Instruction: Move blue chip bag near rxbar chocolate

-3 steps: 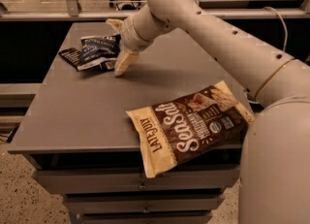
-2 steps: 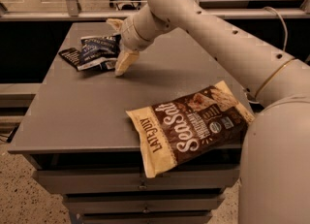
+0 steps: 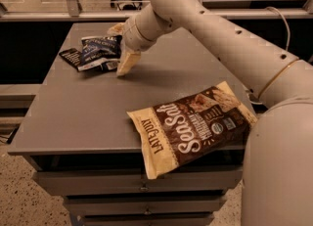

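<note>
The blue chip bag [image 3: 99,48] lies flat at the far left of the grey table [image 3: 78,107], dark blue with white lettering. Its left edge overlaps the rxbar chocolate [image 3: 71,56], a small black bar that sticks out from under it. My gripper [image 3: 122,45] is at the bag's right edge, low over the table. Its two pale fingers are spread apart, one fingertip [image 3: 127,63] down near the tabletop and the other at the far side of the bag. The fingers are not closed on the bag.
A large brown-and-cream "Sea Salt" bag [image 3: 193,124] lies at the table's front right, overhanging the front edge. My arm [image 3: 220,39] stretches across the right side of the table. Drawers sit below the tabletop, and a rail runs behind it.
</note>
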